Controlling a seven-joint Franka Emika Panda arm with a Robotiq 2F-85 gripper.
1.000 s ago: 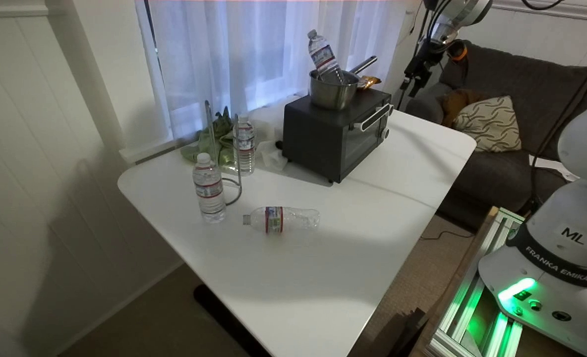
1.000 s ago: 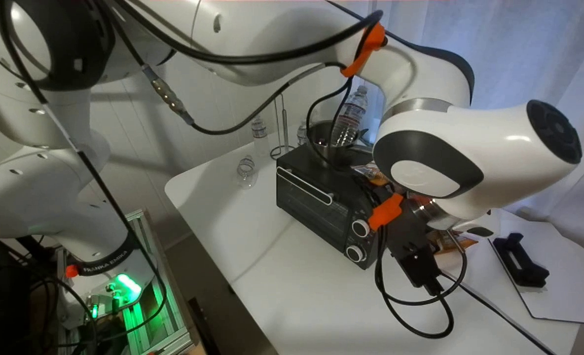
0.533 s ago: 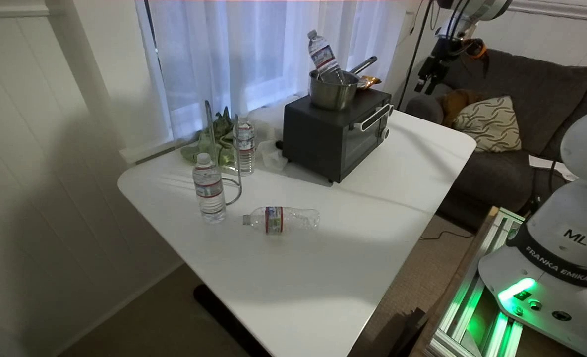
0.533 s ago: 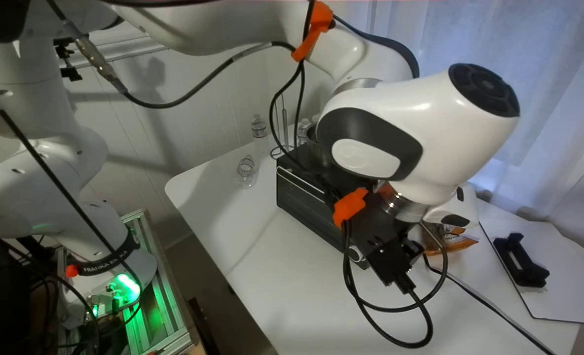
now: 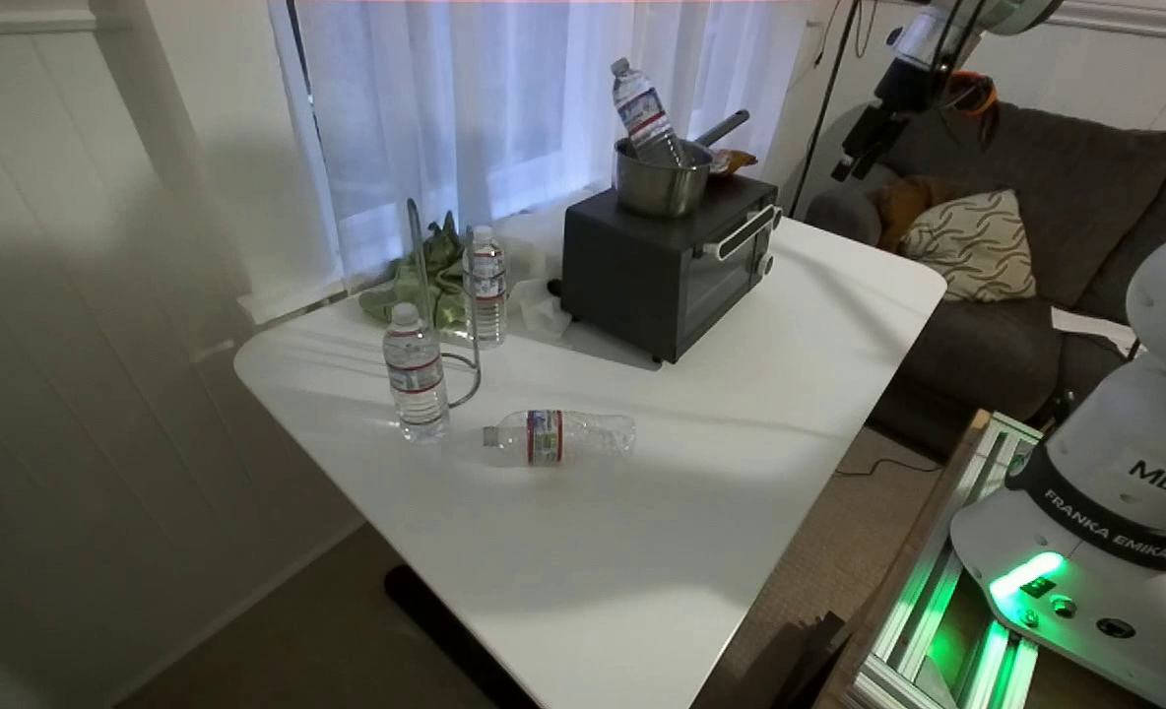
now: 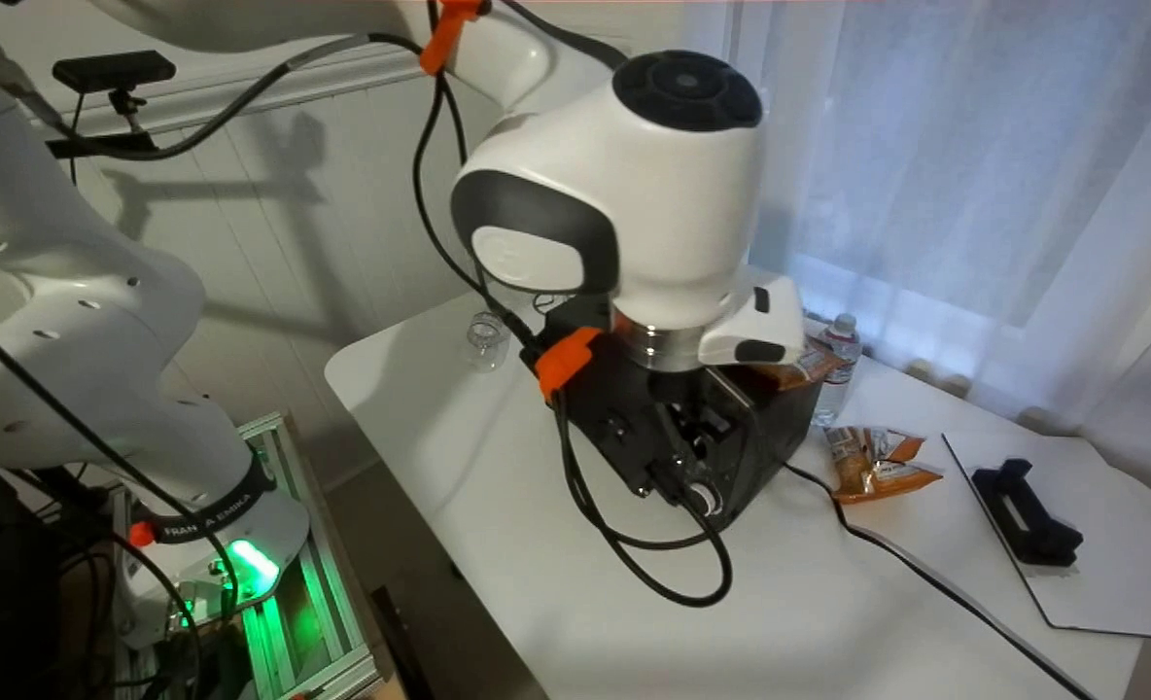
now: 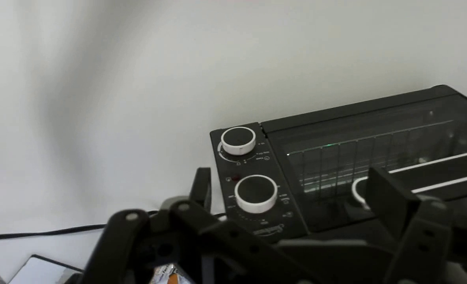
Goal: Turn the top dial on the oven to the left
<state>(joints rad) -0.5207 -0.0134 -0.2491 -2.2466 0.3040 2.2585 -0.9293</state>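
In the wrist view we find the gripper [image 7: 292,189] spread wide, its two fingers [image 7: 201,189] well apart. Whether either fingertip touches the toaster oven [image 5: 622,266] we cannot tell. Between the fingers, in that view, shows the top dial [image 7: 256,193], the one nearer the brand lettering [image 7: 269,230]; the bottom dial [image 7: 238,138] sits beyond it. Both dials are mounted on the control panel [image 7: 251,166] of the oven, which stands on the white table [image 5: 544,551]. In an exterior view the robot arm [image 6: 673,194] hides much of the oven's front. As to room, we record tabletop running from the oven door [image 5: 721,288] to the edge facing the robot base [image 5: 1085,551]. On the oven's roof we note a metal saucepan [image 5: 664,187] bearing a tilted water bottle [image 5: 645,108]. Near the dial end lie a black cord [image 7: 44,232] and an orange snack bag [image 6: 877,467].
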